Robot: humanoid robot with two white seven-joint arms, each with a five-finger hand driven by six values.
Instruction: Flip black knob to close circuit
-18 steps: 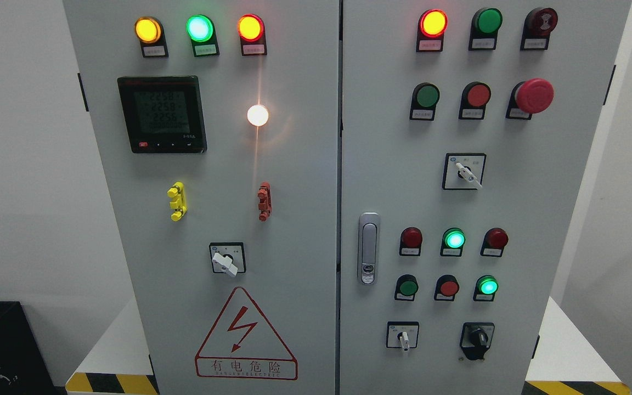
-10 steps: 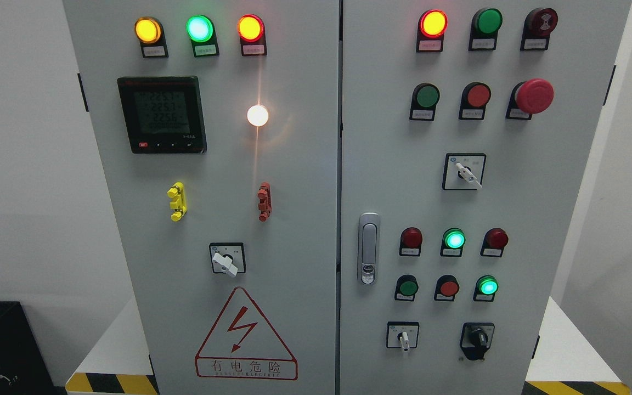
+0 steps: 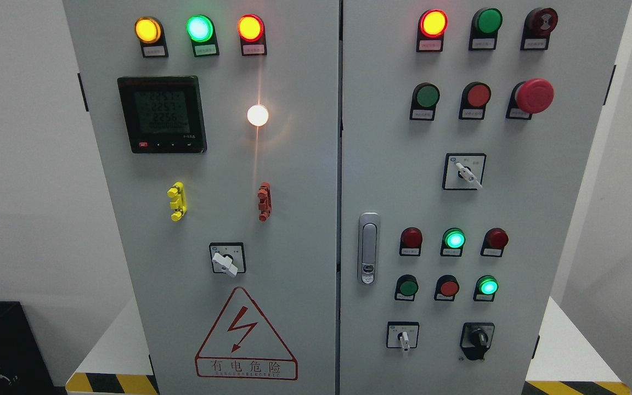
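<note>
the black knob [image 3: 478, 337] sits at the lower right corner of the grey cabinet's [image 3: 305, 164] right door, just right of a small white-handled selector switch [image 3: 402, 336] and below a lit green lamp [image 3: 487, 286]; its handle points roughly downward. neither robot hand shows in the head view, so i cannot tell whether the fingers are released, clenched or grasping anything. the door latch [image 3: 368, 248] stands by the seam between the two doors, well left of the knob.

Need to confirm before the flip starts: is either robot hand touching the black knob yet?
Apart. The head view shows the black knob at the right door's lower right with only bare panel around it, and neither robot hand is in the picture.
</note>
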